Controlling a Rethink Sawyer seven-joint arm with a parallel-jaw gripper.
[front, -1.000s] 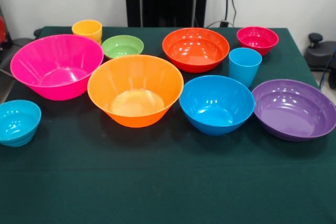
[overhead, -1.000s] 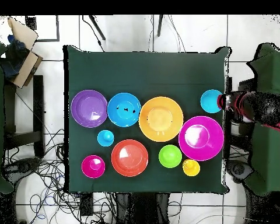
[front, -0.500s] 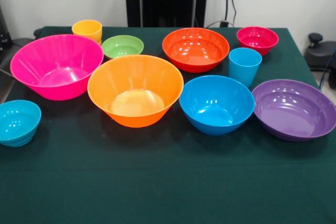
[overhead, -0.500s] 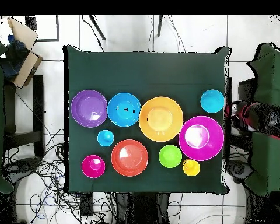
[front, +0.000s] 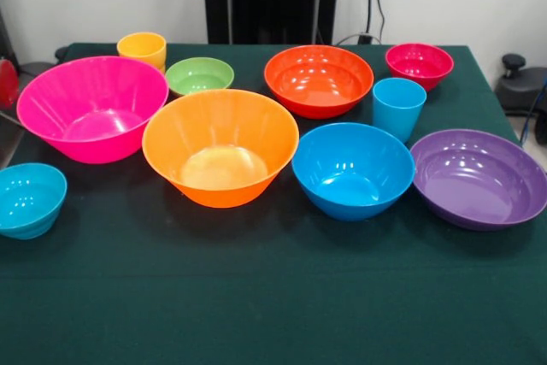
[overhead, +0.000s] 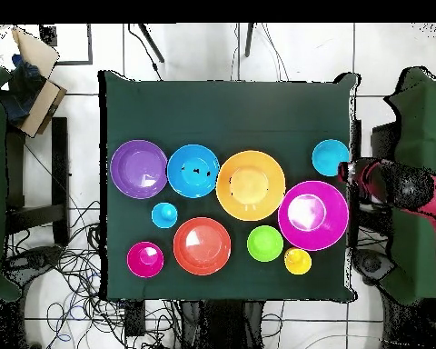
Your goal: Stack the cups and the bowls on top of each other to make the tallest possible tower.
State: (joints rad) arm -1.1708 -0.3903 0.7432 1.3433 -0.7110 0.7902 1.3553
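All ten glossy plastic vessels stood upright, separate and empty on the green-clothed counter [front: 256, 314], nothing stacked. The large round pink bowl [front: 92, 107] and large orange bowl [front: 220, 145] sat side by side; beyond came the medium purple bowl [front: 479, 177], blue bowl [front: 353, 168] and red-orange bowl [front: 319, 79], then the small teal bowl [front: 30, 198], green bowl [front: 199, 74] and magenta bowl [front: 419, 63], and the tapering light blue cup [front: 398, 107] and yellow-orange cup [front: 143, 48]. The red and black arm [overhead: 394, 184] reached in beside the teal bowl; its fingers' state could not be told, possibly hidden.
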